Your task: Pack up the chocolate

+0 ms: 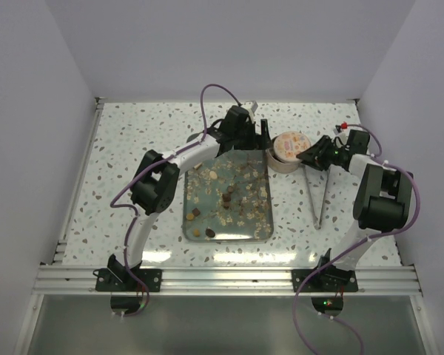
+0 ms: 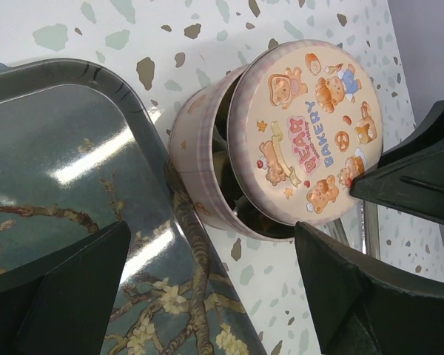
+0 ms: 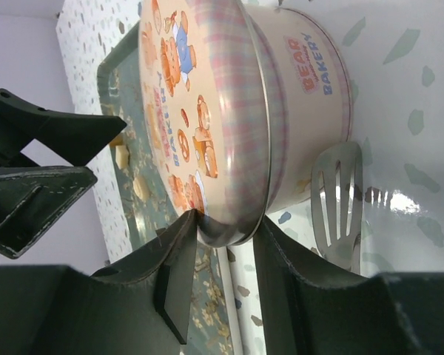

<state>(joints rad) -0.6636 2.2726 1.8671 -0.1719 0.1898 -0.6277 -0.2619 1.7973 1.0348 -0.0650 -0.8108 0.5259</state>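
The chocolate [image 1: 228,197], dark brown and cream pieces, lies on a blue-green floral tray [image 1: 226,235]. Two cream pieces [image 3: 140,188] show on the tray to the left of the tin. A round pink "Bear Bakery" tin [image 2: 196,155] stands just off the tray's far right corner. Its lid [image 2: 307,129] sits tilted on the tin, leaving a dark gap on the tray side. My right gripper [image 3: 226,225] is shut on the lid's rim. My left gripper [image 2: 211,237] hangs wide open over the tray corner beside the tin, holding nothing.
A pair of metal tongs lies on the speckled table to the right of the tray, its slotted end against the tin's base. White walls close in the table on three sides.
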